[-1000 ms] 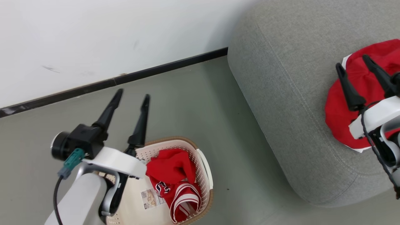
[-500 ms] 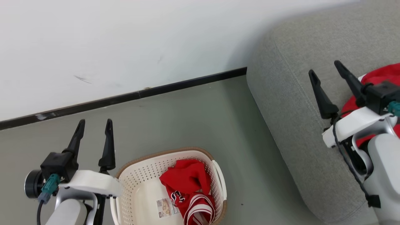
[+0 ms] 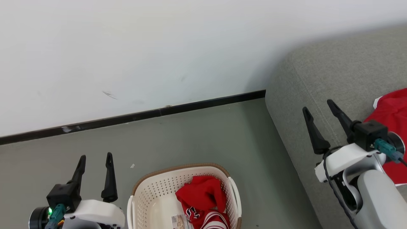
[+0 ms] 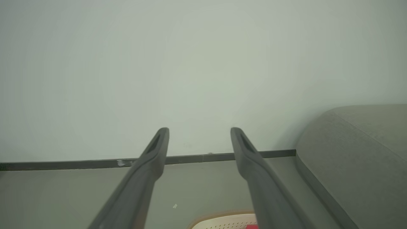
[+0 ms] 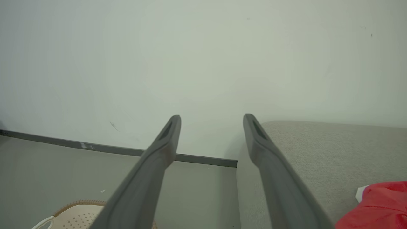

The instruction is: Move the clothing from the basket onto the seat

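The cream basket (image 3: 178, 167) sits on the floor at the bottom centre, holding a plain red garment (image 3: 202, 195) and a striped jersey (image 3: 213, 220) beside a paper label. Another red garment with white trim (image 3: 392, 111) lies on the grey seat (image 3: 334, 73) at the right edge. My left gripper (image 3: 96, 156) stands open and empty, left of the basket. My right gripper (image 3: 318, 105) hovers open and empty over the seat's near edge, left of that garment. The left wrist view shows its gripper (image 4: 199, 130) open above the basket rim (image 4: 222, 219). The right wrist view shows its gripper (image 5: 212, 117) open, the garment (image 5: 378, 203) at lower right.
A white wall (image 3: 159, 47) with a black baseboard (image 3: 190, 106) runs behind everything. Grey-green floor (image 3: 203, 136) spreads between the basket and the seat. The seat's rounded corner (image 3: 279, 95) meets the wall.
The head camera has shifted, so the whole scene sits lower and further right. My left gripper has come off the basket to its left. My right gripper has drawn left, off the garment on the seat.
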